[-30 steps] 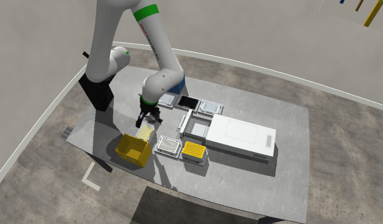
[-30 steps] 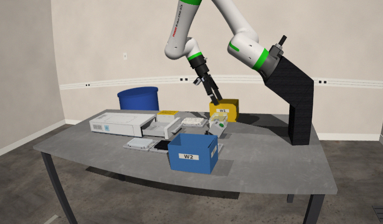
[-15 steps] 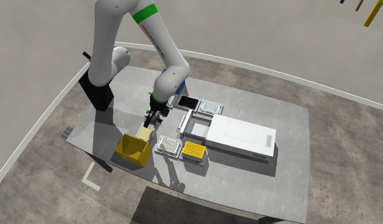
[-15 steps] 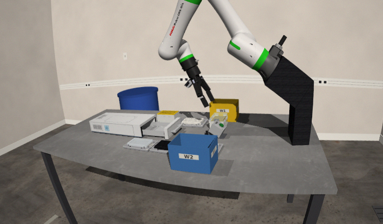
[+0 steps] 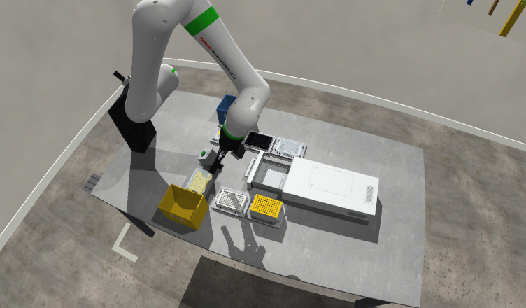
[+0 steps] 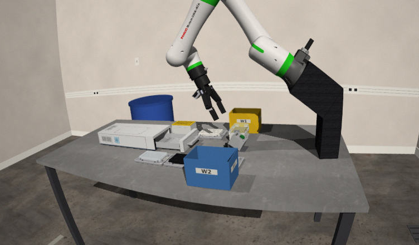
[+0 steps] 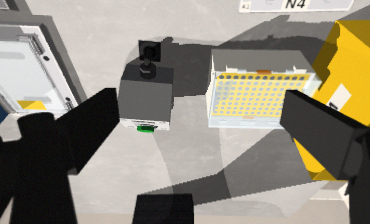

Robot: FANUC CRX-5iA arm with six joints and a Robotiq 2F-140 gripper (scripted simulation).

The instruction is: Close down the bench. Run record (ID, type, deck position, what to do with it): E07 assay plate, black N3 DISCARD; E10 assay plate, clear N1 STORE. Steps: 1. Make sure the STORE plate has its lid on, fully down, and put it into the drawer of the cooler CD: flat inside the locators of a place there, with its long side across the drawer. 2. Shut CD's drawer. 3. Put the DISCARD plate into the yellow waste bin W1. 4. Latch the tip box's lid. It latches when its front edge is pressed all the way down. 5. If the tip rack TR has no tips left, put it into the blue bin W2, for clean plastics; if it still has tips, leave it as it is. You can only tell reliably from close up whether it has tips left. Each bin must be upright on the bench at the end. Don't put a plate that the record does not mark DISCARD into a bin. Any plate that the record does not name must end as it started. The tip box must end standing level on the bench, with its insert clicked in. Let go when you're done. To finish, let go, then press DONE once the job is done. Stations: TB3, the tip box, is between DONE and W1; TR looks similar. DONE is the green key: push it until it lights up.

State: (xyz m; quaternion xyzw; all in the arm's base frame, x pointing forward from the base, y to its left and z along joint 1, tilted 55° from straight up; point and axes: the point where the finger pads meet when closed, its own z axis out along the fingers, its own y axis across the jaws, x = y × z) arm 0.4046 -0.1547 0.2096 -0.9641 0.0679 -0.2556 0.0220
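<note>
My gripper [image 5: 219, 164] is open and empty. It hangs above the bench between the DONE key box [image 5: 205, 155] and the tip box TB3 [image 5: 199, 180]. In the wrist view its fingers frame the grey key box [image 7: 146, 97] with its green key [image 7: 145, 129] and the tip box [image 7: 258, 92] with yellow tips under a clear lid. The black plate [image 5: 258, 139] and the lidded clear plate [image 5: 290, 147] lie side by side behind the cooler's open, empty drawer [image 5: 270, 176]. The yellow tip rack TR [image 5: 265, 206] stands in front of the cooler [image 5: 329, 187].
The yellow bin W1 [image 5: 182, 206] stands upright beside the tip box. The blue bin W2 [image 6: 210, 167] stands upright at the far side. A white plate [image 5: 230, 199] lies next to TR. A further plate [image 7: 21, 70] is partly hidden behind the arm.
</note>
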